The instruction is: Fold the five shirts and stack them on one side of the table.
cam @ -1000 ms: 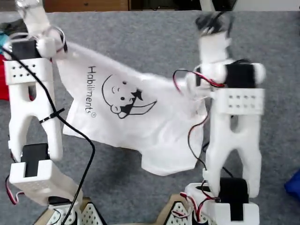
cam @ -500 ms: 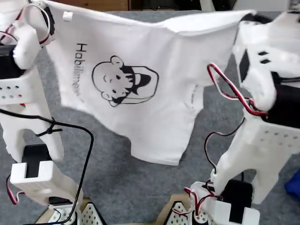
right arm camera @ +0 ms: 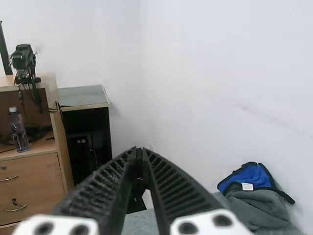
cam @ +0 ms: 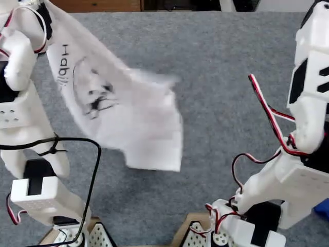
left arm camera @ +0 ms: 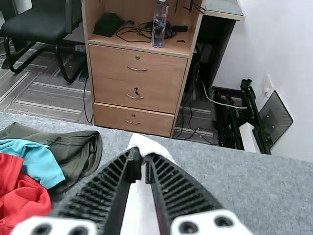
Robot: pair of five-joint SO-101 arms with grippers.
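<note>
A white shirt [cam: 128, 118] with a black cartoon print hangs over the grey table [cam: 226, 72], slanting down from the far left corner. My left gripper [left arm camera: 142, 154] is shut on a fold of that white shirt [left arm camera: 145, 143]; in the high view this gripper [cam: 37, 9] is raised at the far left. My right gripper [right arm camera: 140, 151] is shut with nothing between its fingers. It is held high, well off the table. The right arm [cam: 308, 98] rises along the right side, apart from the shirt.
A heap of red [left arm camera: 19, 198], teal [left arm camera: 30, 157] and olive [left arm camera: 71, 142] shirts lies at the table's far left. Blue and grey-green garments [right arm camera: 254, 193] lie by the right edge. A wooden drawer cabinet [left arm camera: 137, 83] stands behind the table.
Both arms lifted the white shirt off the table and spread it in the air. The shirt then swung left, hanging from the left gripper alone.
</note>
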